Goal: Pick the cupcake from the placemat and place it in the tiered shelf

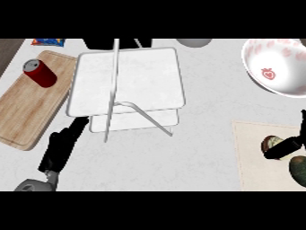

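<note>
Tiered shelf stands at centre of counter, far half. Cutting board lies left of shelf; can on its far end. Packet at far edge, beyond the board. Bowl far right. Placemat near right, with cupcake on it and an avocado nearer, just beside. Right hand over placemat at the cupcake. Left hand near left, between board and shelf.

Wooden cutting board, left, bearing red can; white patterned bowl, upper right; blue packet, top left.
</note>
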